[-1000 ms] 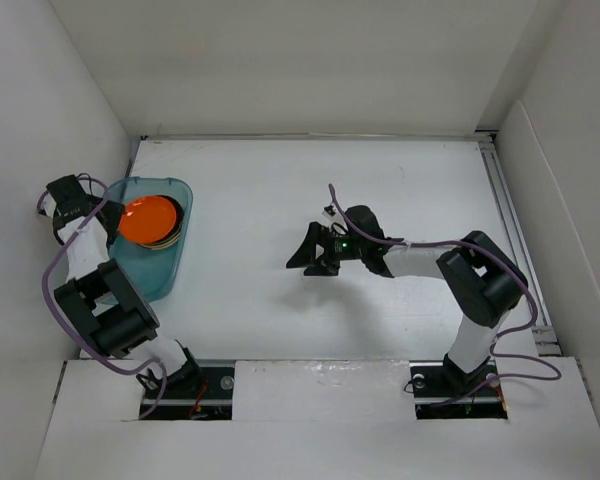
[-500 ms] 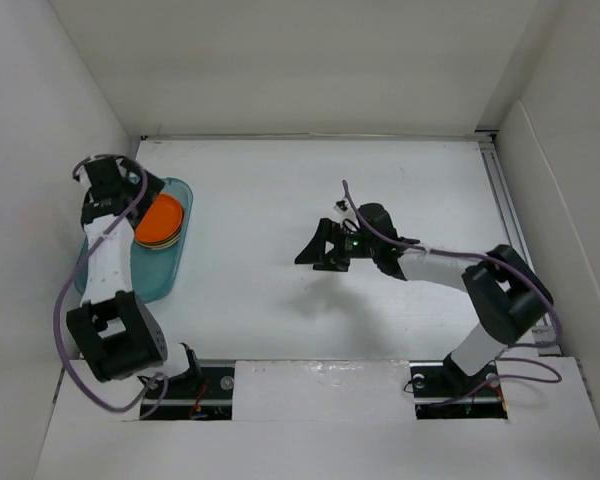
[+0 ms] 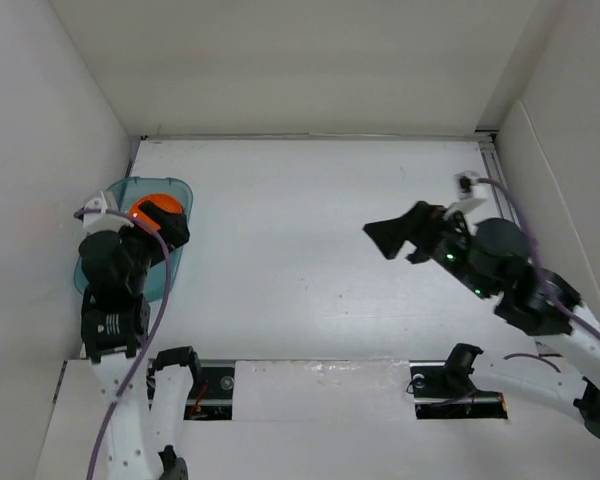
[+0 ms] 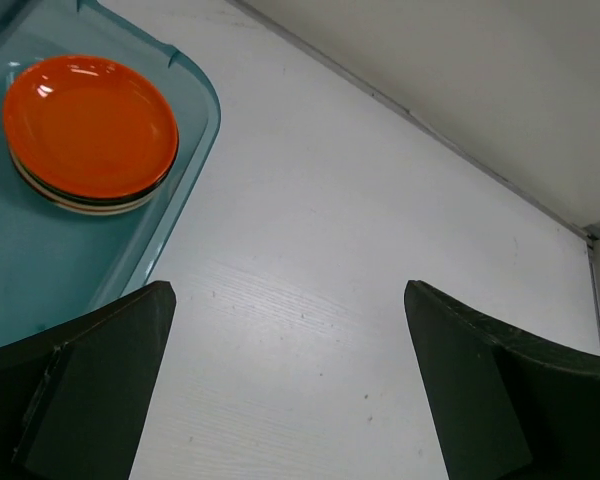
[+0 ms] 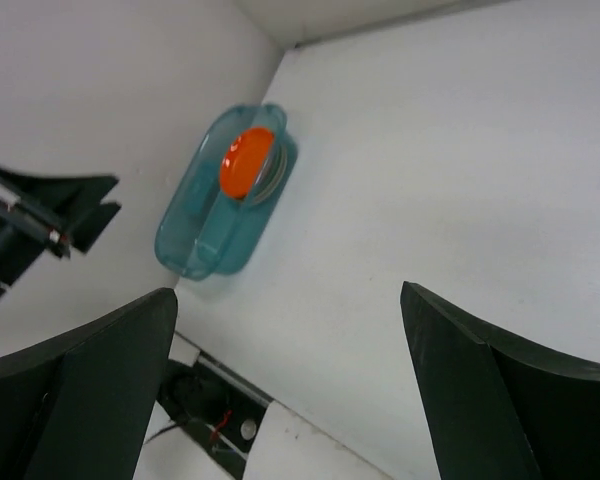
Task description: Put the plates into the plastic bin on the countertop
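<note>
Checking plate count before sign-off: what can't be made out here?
- Left wrist view: plates under the orange plate show only thin rims; number and colours unreadable.
- Top view: left arm covers much of the plastic bin and of the plates.
- Right wrist view: plates too small to count.

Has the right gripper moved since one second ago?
Yes. The right gripper moved to the right in the top view, farther away from the blue bin.
</note>
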Robot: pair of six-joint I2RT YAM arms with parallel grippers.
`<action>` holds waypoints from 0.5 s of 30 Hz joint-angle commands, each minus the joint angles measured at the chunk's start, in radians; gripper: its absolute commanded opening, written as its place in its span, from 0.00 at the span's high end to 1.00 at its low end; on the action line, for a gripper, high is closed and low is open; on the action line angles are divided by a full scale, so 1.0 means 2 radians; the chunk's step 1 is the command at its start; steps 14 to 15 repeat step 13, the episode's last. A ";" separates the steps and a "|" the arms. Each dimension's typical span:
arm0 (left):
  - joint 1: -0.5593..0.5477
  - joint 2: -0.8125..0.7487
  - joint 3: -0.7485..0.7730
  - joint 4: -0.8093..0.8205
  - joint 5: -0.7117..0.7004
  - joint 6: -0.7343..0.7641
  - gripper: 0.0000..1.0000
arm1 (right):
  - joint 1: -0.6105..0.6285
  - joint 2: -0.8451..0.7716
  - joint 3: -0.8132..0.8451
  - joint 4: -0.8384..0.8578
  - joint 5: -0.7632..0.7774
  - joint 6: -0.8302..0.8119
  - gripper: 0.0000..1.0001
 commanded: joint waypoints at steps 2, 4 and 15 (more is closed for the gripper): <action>0.001 -0.084 0.009 -0.056 -0.049 0.016 0.00 | 0.002 -0.083 0.042 -0.162 0.098 -0.015 0.01; 0.001 -0.104 0.014 -0.061 -0.058 0.009 0.00 | 0.002 -0.111 0.051 -0.191 0.107 -0.015 0.01; 0.001 -0.155 0.003 -0.060 -0.069 -0.006 0.00 | 0.002 -0.166 0.087 -0.267 0.137 -0.006 0.00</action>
